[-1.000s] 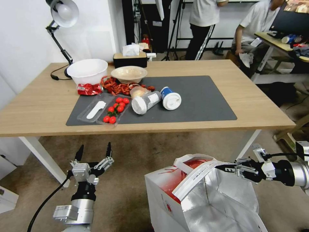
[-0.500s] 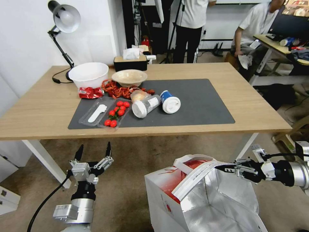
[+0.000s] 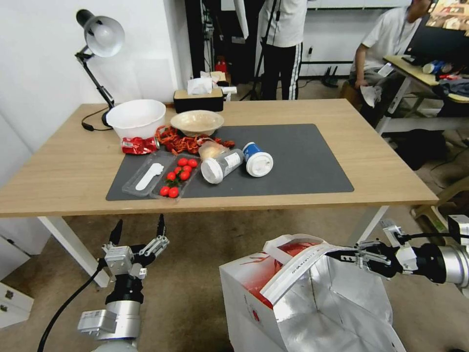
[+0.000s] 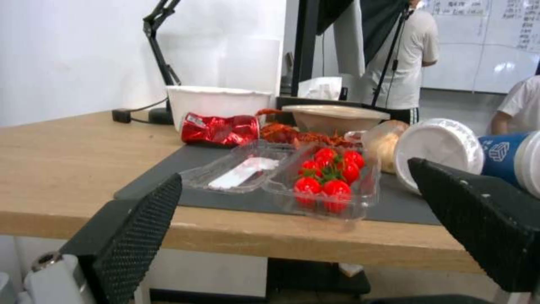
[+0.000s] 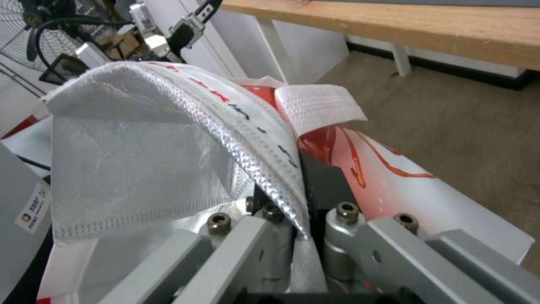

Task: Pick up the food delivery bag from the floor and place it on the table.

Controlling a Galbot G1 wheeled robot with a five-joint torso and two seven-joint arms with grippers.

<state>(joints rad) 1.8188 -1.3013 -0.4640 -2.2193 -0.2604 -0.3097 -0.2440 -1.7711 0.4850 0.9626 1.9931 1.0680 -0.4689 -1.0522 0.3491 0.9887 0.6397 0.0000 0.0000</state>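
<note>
**A:** So, what is changing across this last second?

**B:** Mostly the outlook. The table [image 3: 381, 166] is sliding lower in the head view while both arms and the bag are keeping their places, so the camera is rising or tilting, not the things moving.

**A:** And the food delivery bag [image 3: 254, 293]?

**B:** It is sitting at the near right, below the table's near edge and well short of it, mouth gaping with the foil lining showing. Whether its base is resting on the floor [image 3: 205, 254] is hidden.

**A:** Is the right gripper [image 3: 342, 254] gripping it?

**B:** Yes. It is reaching in from the right with its fingers pressed together on the bag's white rim; the right wrist view is showing the rim [image 5: 270, 156] pinched between the jaws.

**A:** The left gripper [image 3: 138, 233]?

**B:** It is hovering at the near left, fingers spread wide and holding nothing, pointing at the table's edge.

**A:** Meaning for the task?

**B:** I judge the grasp is holding, but the placing is not yet done. The far right part of the mat [image 3: 303, 156] is lying free of the cups [image 3: 259, 161] and the tomato tray [image 3: 178, 176].
</note>
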